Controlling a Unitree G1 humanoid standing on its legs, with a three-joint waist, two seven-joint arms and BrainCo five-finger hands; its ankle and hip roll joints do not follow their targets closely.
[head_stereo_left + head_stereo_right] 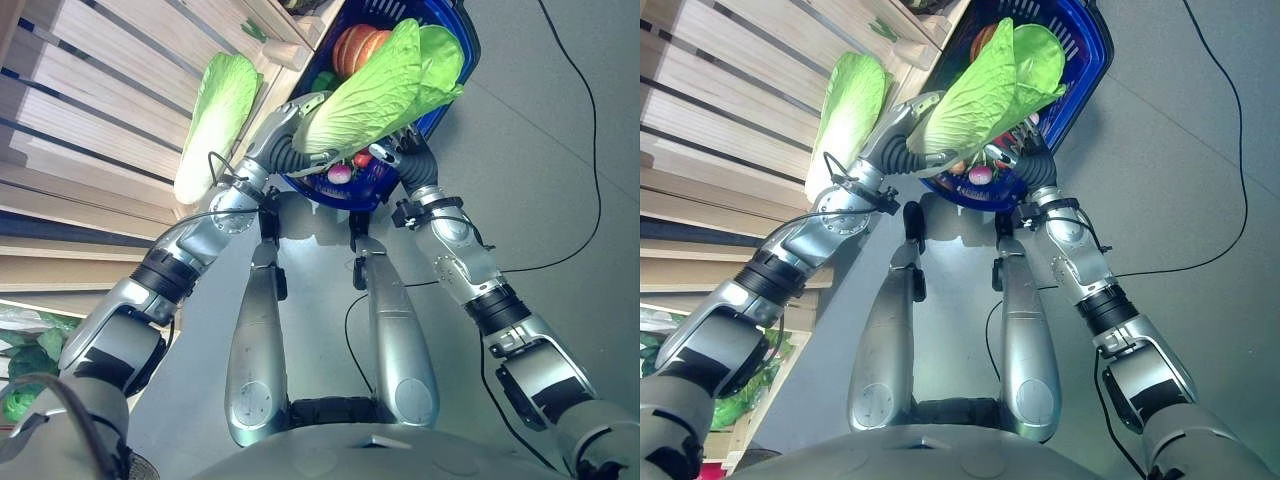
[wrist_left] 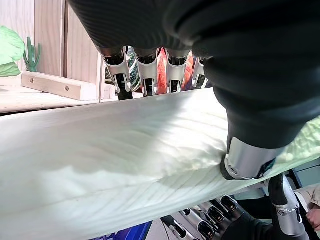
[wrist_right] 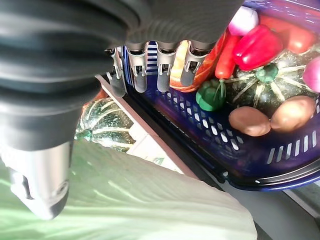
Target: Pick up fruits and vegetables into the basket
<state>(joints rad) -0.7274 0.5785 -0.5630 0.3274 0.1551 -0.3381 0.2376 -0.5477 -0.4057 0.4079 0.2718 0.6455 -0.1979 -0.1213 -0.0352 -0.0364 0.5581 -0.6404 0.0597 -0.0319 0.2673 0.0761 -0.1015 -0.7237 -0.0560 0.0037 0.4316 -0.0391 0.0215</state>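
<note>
A large pale-green napa cabbage (image 1: 380,90) hangs tilted over the near rim of the blue basket (image 1: 462,60), held by my left hand alone. My left hand (image 1: 300,108) grips its white stem end; the fingers (image 2: 122,75) reach over the far side and the thumb (image 2: 247,157) presses the near side. My right hand (image 1: 392,155) is under the leafy half, open and not gripping it. The basket (image 3: 260,165) holds an orange pumpkin (image 1: 355,50), a red pepper (image 3: 260,45), a striped green squash (image 3: 270,90) and potatoes (image 3: 250,120).
A second napa cabbage (image 1: 215,120) lies on the slatted wooden shelf (image 1: 90,110) to the left of the basket. A small striped squash (image 3: 105,125) sits on the shelf edge. Leafy greens (image 1: 25,370) fill a crate at the lower left. Grey floor spreads to the right.
</note>
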